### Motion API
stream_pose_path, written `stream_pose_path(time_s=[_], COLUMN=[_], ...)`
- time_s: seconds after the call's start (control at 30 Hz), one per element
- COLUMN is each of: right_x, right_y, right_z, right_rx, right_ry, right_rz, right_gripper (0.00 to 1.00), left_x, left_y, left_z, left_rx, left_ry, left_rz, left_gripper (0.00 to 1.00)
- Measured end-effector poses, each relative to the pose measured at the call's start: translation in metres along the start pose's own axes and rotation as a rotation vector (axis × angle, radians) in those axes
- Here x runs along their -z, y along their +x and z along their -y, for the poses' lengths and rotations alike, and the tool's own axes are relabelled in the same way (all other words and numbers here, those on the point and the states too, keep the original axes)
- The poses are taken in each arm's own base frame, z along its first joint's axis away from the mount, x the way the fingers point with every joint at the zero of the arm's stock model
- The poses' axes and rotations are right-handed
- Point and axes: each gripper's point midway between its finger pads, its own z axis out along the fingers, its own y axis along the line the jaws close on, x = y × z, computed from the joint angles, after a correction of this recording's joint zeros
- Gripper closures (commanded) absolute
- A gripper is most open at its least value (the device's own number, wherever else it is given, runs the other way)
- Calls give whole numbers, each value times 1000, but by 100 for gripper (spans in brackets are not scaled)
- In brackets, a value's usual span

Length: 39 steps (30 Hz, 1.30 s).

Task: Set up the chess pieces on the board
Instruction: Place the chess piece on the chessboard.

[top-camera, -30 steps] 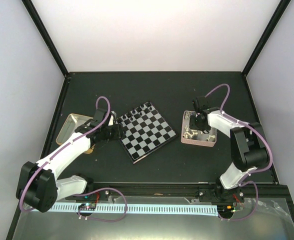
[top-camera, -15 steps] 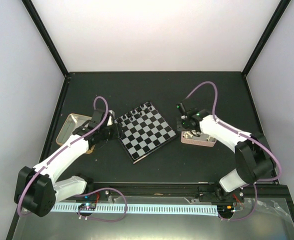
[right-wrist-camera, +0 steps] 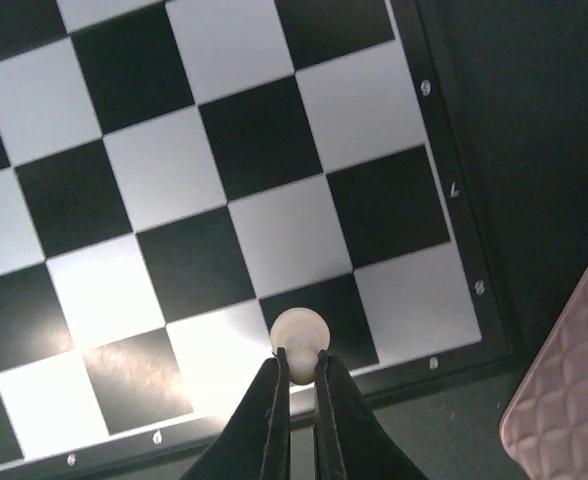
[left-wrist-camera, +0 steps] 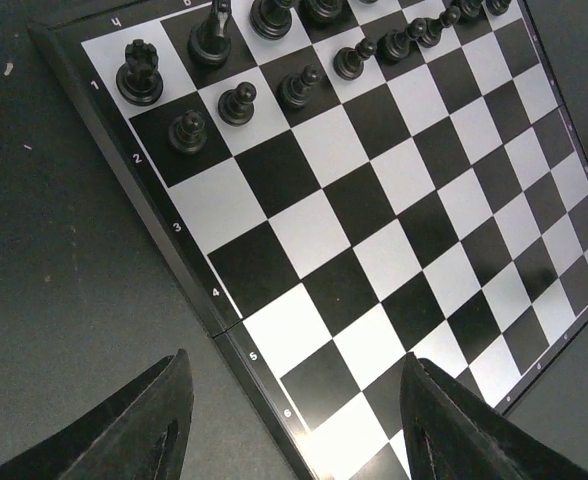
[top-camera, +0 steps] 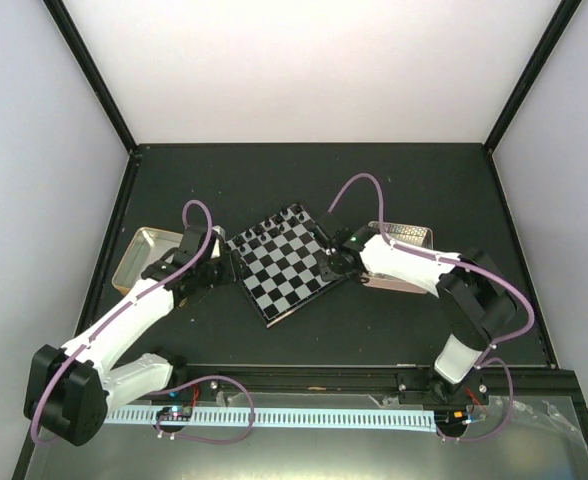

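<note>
The board [top-camera: 286, 264] sits in the middle of the dark table [top-camera: 374, 180], with black pieces [left-wrist-camera: 239, 100] along its far side. The right gripper [right-wrist-camera: 296, 370] pinches a white piece [right-wrist-camera: 299, 328] over its right edge. The left gripper [left-wrist-camera: 294, 400] is spread wide. The walls [top-camera: 304, 70] are white.

Board [top-camera: 286, 268] middle squares bare, black chess pieces [left-wrist-camera: 239, 100] crowding two far rows, pink tray [right-wrist-camera: 574, 400] close alongside

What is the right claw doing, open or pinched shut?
Shut. In the wrist view the right gripper pinches a small cream-white chess piece between its fingertips, over the board near its edge.
</note>
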Motion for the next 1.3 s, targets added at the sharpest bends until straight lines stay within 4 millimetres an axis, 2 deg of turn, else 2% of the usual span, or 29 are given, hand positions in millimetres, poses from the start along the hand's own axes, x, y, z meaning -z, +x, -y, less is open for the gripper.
stream_pose_path(time_s=[0.27,0.43,0.93,1.17,1.3], right_x=[-14,-27,-33,-35,-22], right_y=[-23,-19,-23,-22,-29], right_z=[4,12,26,26,23], right_rx=[-10,-20,-55,-52,-56], right_ry=[70,101,142,144,113], right_rz=[11,-18,-22,-25,3], right_gripper=[94,94,84,69,63], left_x=[-2,-3,-3,-3,-3], left_y=[4,7,7,7,7], left_z=[-3,-6,-6,-6,-6], left_rx=[2,3,3,3,2], left_ry=[-6,-11,-11,-11,-11], left_rz=[-8,-15,-15,-15,-15], left_gripper=[42,42,42,42,42])
